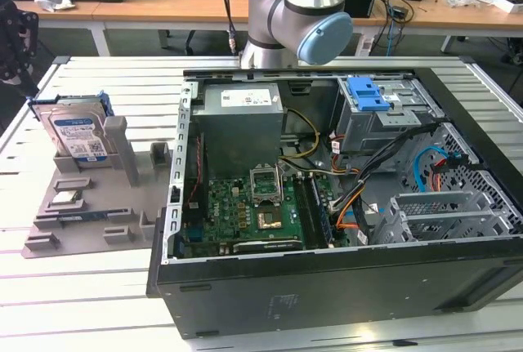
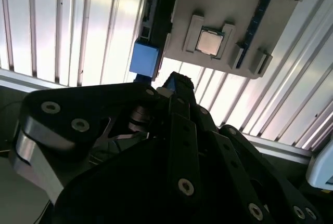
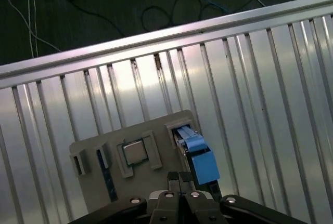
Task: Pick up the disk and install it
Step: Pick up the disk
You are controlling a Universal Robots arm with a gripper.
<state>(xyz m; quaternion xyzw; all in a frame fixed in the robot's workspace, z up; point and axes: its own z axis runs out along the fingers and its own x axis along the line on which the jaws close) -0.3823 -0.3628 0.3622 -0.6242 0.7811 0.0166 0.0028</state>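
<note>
Slatted aluminium bench (image 1: pixel 82 303) carried a grey holder (image 1: pixel 90 233); the disk (image 1: pixel 78 135) stood upright in it. Above the holder, the hand (image 3: pixel 179 178) looked closed and empty, so descending closed might topple the disk.

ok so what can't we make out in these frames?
- Disk: both wrist views look onto its blue-framed edge, so the label face is hidden.
- Disk's bottom, exterior view: sunk behind the slot wall of the grey fixture.
- Arm: cut off by the exterior view's top edge.
- Drive cage interior, exterior view: hidden by its own metal walls.
</note>
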